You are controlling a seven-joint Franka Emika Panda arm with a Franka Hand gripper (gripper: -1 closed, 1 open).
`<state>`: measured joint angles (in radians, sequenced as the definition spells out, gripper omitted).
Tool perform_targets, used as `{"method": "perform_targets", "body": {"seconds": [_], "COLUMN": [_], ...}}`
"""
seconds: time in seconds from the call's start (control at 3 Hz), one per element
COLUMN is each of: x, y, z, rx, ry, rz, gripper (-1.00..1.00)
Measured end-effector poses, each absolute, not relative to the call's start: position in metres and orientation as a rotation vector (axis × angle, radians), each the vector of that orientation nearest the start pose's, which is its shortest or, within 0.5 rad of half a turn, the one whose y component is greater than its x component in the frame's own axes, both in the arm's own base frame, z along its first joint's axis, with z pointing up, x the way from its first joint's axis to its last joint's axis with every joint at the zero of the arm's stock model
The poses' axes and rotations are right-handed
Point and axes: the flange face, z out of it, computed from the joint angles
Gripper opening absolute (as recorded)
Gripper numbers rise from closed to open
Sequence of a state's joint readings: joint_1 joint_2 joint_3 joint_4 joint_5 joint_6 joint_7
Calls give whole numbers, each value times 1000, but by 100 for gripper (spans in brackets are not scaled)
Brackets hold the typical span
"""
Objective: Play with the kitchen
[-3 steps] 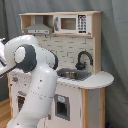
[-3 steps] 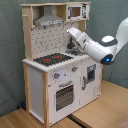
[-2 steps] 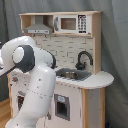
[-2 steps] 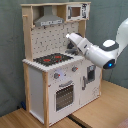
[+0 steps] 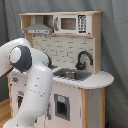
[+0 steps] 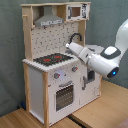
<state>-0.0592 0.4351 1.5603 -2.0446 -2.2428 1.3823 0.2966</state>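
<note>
White arm (image 6: 97,56) in front of kitchen (image 6: 47,75) counter, away from faucet (image 5: 82,59). Gripper visible; finger state cannot be told. Risk: striking faucet or pegboard on approach.

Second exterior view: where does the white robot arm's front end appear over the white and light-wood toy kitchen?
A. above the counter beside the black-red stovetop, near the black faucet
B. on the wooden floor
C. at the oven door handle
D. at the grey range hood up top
A: the white arm is in front of the toy kitchen, appearing over the counter right of the black-red stovetop, by the black faucet.
</note>
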Motion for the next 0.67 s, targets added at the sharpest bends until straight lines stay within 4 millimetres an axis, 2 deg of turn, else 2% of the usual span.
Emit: {"method": "perform_targets", "body": {"seconds": [0.67], "x": [207], "y": [564], "z": [473], "rx": [932], "ry": [1169], "rz": [1285], "gripper": [100]}}
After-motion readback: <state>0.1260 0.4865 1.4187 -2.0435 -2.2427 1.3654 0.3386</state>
